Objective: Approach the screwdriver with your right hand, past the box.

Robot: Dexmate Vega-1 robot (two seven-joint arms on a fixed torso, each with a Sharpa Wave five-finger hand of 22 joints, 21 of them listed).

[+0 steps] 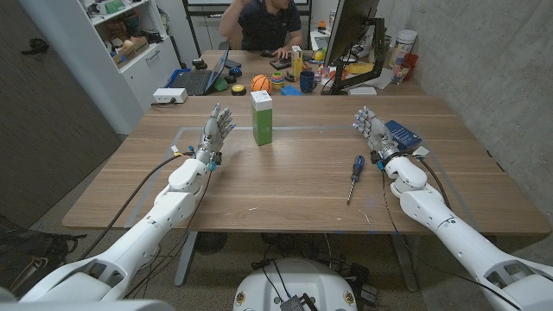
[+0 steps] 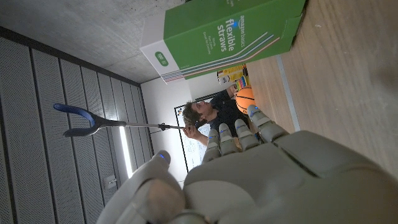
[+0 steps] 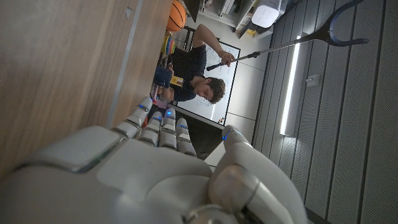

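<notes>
Found the right hand (image 1: 370,126) empty with fingers apart, near but clear of the screwdriver (image 1: 354,175) lying on the table (image 1: 285,186) just inboard, presumably poised to approach, well apart from the green box (image 1: 262,117) beside the equally empty, spread left hand (image 1: 218,128).

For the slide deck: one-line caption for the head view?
Both hands, left hand and right hand, open over the wooden table; screwdriver untouched, green box upright.
</notes>
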